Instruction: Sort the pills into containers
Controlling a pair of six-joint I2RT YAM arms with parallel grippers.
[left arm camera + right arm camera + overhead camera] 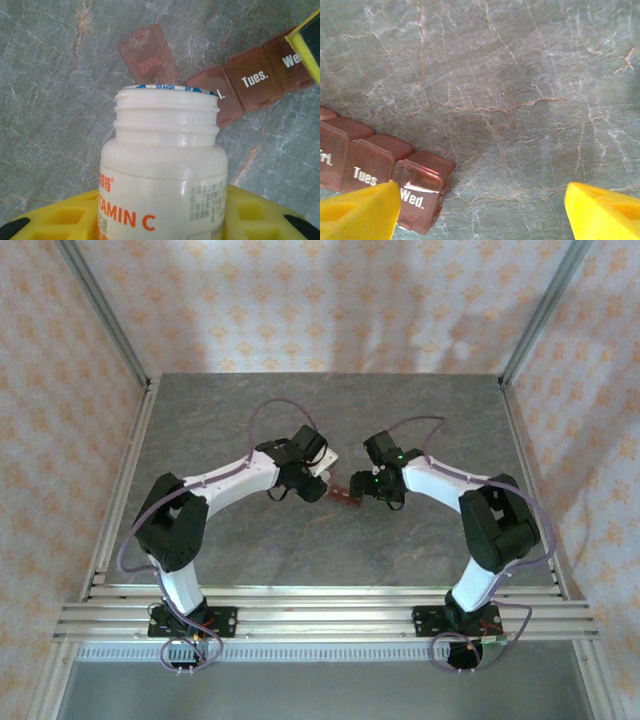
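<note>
My left gripper [162,222] is shut on a white, uncapped "Vitamin C" bottle [165,150], whose mouth tilts toward the containers. The containers [255,77] are a dark red-brown strip with "Tues." and "Wed." lids, lying mid-table [345,497]. The lid at the left end [148,55] is flipped open, just beyond the bottle's rim. My right gripper [482,202] is open just above the table. Its left finger [360,210] sits against the "Wed." compartment [417,197], which shows between the fingers with bare table over the rest of the space. From above, both grippers [315,475] [372,487] flank the strip. Any pills are hidden.
The grey marbled tabletop [330,410] stretches to the back and sides, bounded by aluminium rails [120,490] and patterned walls. Both arm bases are bolted to the near rail [320,615]. The two wrists are close together over the strip.
</note>
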